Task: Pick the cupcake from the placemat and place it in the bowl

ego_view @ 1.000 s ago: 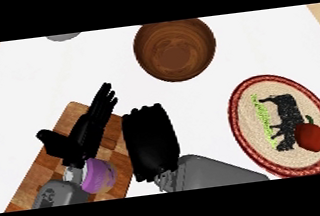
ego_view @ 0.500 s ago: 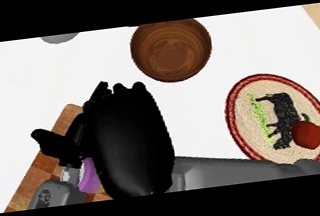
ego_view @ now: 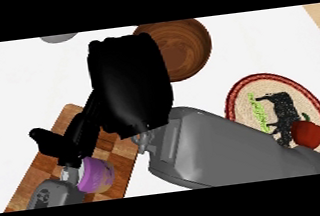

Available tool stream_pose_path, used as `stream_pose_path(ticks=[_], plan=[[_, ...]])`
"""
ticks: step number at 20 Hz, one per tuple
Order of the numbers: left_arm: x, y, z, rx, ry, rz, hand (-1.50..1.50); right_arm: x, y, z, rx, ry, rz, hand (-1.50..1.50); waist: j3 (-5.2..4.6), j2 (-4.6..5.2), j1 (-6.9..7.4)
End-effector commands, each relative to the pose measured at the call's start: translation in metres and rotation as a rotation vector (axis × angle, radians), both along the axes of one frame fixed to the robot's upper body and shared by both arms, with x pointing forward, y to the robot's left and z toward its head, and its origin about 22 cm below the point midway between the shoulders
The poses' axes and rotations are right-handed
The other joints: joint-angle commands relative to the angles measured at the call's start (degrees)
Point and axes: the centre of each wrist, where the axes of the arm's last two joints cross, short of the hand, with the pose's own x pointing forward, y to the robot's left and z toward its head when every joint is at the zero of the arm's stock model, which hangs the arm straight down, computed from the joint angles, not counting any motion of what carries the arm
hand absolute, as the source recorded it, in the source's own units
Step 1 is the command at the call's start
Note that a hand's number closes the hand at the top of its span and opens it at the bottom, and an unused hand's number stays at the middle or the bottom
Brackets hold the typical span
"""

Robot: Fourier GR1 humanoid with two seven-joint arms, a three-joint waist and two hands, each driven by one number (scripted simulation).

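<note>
At the far left lies a wooden board point(ego_view: 50, 158), slanted on the white counter point(ego_view: 11, 78). Over it rests the left hand point(ego_view: 70, 141), black, with its thumb stuck out to the left and its fingers straight and a little apart, running up and right until the other hand covers their tips. They hold nothing. Just below the heel of that hand, on the board's lower end, sits the cupcake point(ego_view: 96, 176) with purple icing, touching the left wrist or nearly so; which of the two cannot be told.

A small grey object point(ego_view: 60, 37) shows at the top edge, well above the left fingers.

In the middle the right hand point(ego_view: 131, 91) looms large, seen from its back, fingers curled under, out of sight, knuckles up the view. It carries nothing. Its knuckles overlap the left rim of the brown wooden bowl point(ego_view: 185, 46), which lies just right of them. Whether they touch the bowl or hang above it cannot be told.

Right of the grey right forearm lies an oval woven placemat point(ego_view: 244, 92) with a red border. A red round object point(ego_view: 308, 133) sits near its lower end.
</note>
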Motion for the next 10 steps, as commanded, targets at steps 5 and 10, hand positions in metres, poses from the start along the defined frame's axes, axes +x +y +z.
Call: stream_pose_path(ticks=[5, 10], plan=[[-0.006, -0.006, 0.007, 0.014, 0.013, -0.035, 0.0, 0.067, -0.029, 0.001, 0.106, 0.02, -0.101, 1.5, 0.04, 0.17, 0.3], [0.0, -0.006, 0.012, 0.003, 0.011, -0.042, 0.0, 0.112, -0.042, -0.04, 0.089, -0.018, -0.107, 1.5, 0.02, 0.41, 0.59]])
